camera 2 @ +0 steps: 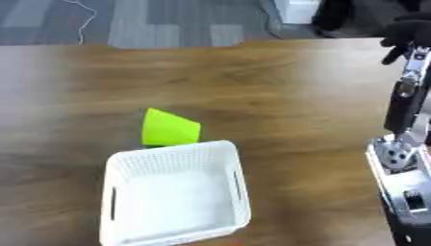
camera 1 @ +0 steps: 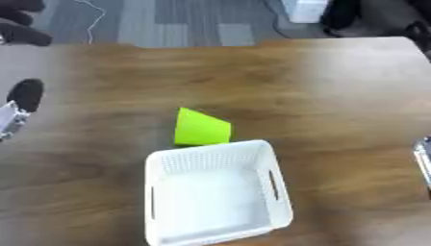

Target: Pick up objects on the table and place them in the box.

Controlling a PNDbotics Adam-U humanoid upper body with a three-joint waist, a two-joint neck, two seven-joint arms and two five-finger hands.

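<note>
Sitting nearest on the worktop (camera 1: 336,96): white perforated box (camera 1: 210,150), apparently holding nothing yet. Lying just behind its far rim, possibly touching it: green object (camera 1: 200,127), tapered, resembling a tipped cone.

Hanging well apart from both, at the far corners: left hand (camera 1: 21,29) and right hand (camera 2: 408,31). The left is mostly spread. Cannot tell whether the right is spread or curled.

Judged step: reaching for the green object. For a clean pick, approaching from the far side, away from the box wall. Closing across the taper, lifting above the rim, then releasing low inside.
</note>
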